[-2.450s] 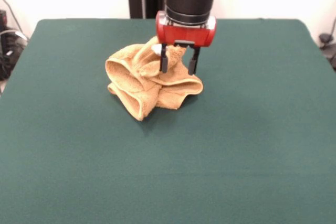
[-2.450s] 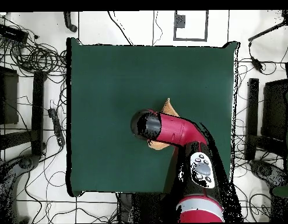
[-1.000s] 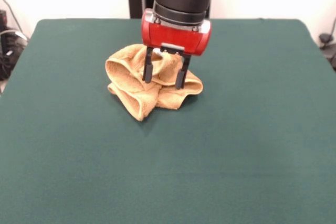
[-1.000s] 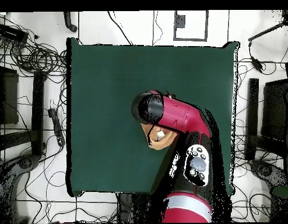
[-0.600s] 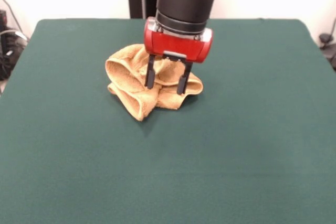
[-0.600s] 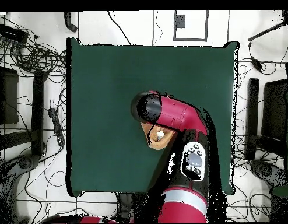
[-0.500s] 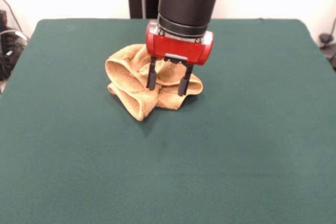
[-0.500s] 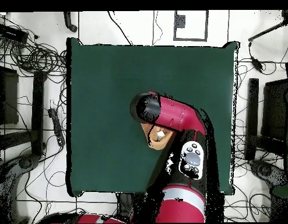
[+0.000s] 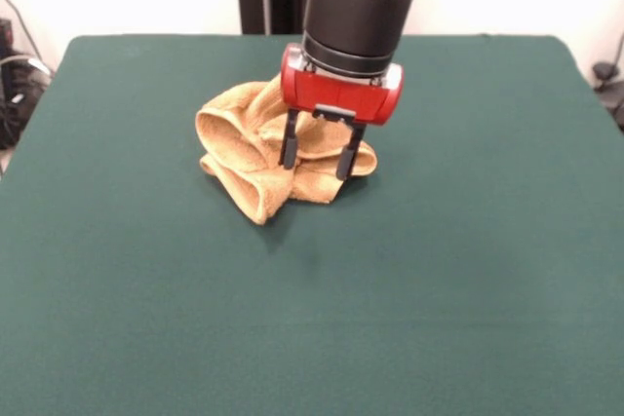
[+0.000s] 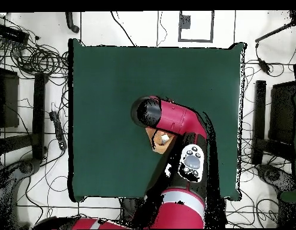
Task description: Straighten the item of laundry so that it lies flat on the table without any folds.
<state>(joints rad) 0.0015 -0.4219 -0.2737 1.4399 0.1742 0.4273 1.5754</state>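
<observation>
Pincer (image 9: 318,155) shifted slightly right, spread over crumpled towel (image 9: 249,148)

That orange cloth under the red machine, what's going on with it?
A red and black robot arm is working on a crumpled golden-orange terry-cloth towel lying on a dark green felt-covered table. Its tool hangs open over the towel's right side, fingers apart and above the cloth, gripping nothing. The towel is bunched in folds, not flat yet.
</observation>
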